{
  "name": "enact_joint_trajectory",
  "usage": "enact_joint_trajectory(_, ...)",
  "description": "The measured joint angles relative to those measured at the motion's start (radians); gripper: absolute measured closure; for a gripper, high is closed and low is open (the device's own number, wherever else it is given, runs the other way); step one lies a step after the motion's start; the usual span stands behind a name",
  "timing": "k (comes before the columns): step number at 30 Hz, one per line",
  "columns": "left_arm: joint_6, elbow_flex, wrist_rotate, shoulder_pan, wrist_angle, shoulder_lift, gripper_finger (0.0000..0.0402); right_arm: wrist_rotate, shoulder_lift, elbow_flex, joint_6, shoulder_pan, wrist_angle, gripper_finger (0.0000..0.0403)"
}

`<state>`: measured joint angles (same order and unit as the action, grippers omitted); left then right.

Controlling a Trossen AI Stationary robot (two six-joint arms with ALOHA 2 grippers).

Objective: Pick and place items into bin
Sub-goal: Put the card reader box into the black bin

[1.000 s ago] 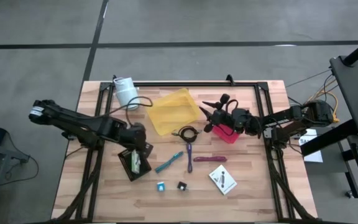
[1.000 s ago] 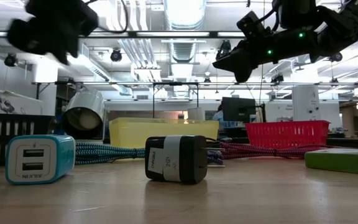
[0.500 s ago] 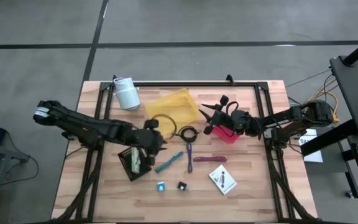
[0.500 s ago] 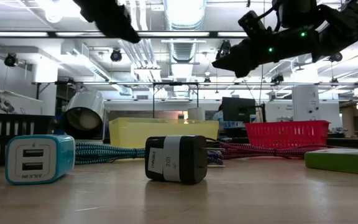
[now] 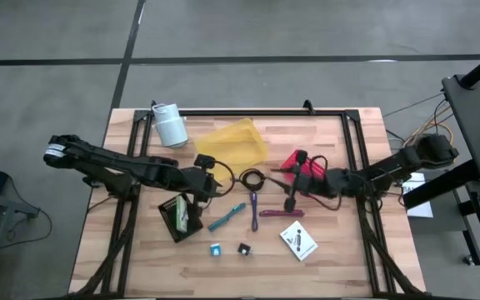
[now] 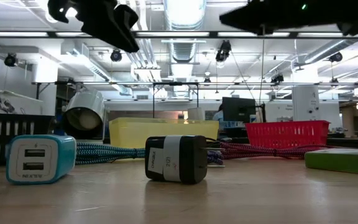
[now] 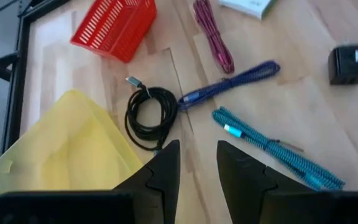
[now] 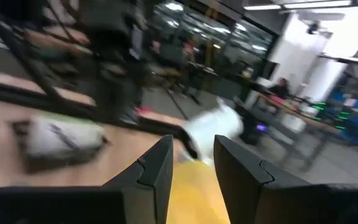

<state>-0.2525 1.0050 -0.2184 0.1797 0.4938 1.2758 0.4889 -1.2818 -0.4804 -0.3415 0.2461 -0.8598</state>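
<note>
- The black cable (image 7: 149, 115) lies coiled on the bench (image 7: 328, 118), just beside the yellow bin (image 7: 55, 149) and right ahead of the left gripper (image 7: 197, 149). I reckon it is light and floppy, so pinch across the bundled loops, not one strand, or it will uncoil and trail.
- The purple cable (image 7: 229, 84), teal cable (image 7: 272, 152) and magenta cable (image 7: 213, 34) lie stretched out nearby. They look braided, soft and grippy, and I would take each near its middle.
- The blue charger (image 6: 39, 158) and black charger (image 6: 176, 158) sit at the near edge. Small, hard and smooth-sided, they need a square grip on the flat faces or they could squirt out.
- The white box (image 5: 298, 240) lies flat near the chargers. It looks light and thin, so go for its edges.
- The left jaws are apart with only bare bench between them, nothing held.
- The right gripper (image 8: 191, 146) is up over the bench near the red basket (image 5: 304, 169), also with its jaws apart and empty.
- Now the hard bits: the right wrist view is smeared, and only a pale lump and a yellow patch come through.
- The low view cuts both grippers off at the top edge.
- The black basket (image 5: 177, 218) holds something pale that I cannot identify.
- The white roll (image 5: 169, 125) stands at the far corner.
</note>
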Motion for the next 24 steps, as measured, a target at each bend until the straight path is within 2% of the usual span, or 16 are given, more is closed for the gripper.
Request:
enact_joint_trajectory(3, -0.021, 0.0, 0.0, -0.004, 0.002, 0.0, 0.0312, 0.021, 0.012, -0.042, 0.075, 0.062, 0.096, 0.0298)
enact_joint_trajectory(6, -0.02, 0.0, 0.0, -0.004, -0.016, 0.0, 0.0312, 0.079, 0.02, -0.12, 0.224, 0.104, 0.326, 0.0289)
enact_joint_trajectory(12, -0.019, 0.0, 0.001, -0.004, -0.006, -0.001, 0.0312, 0.087, 0.001, -0.348, 0.662, 0.143, 0.922, 0.0261)
enact_joint_trajectory(15, -0.019, 0.0, 0.001, -0.004, -0.005, -0.001, 0.0312, 0.082, -0.025, -0.45, 0.928, 0.154, 1.147, 0.0249)
enact_joint_trajectory(20, -0.024, 0.0, 0.0, -0.004, -0.005, -0.001, 0.0312, -0.071, -0.072, -0.577, 1.239, 0.158, 1.431, 0.0235)
enact_joint_trajectory(24, -0.017, 0.0, -0.001, -0.004, -0.004, -0.001, 0.0312, -0.196, -0.126, -0.64, 1.405, 0.164, 1.513, 0.0224)
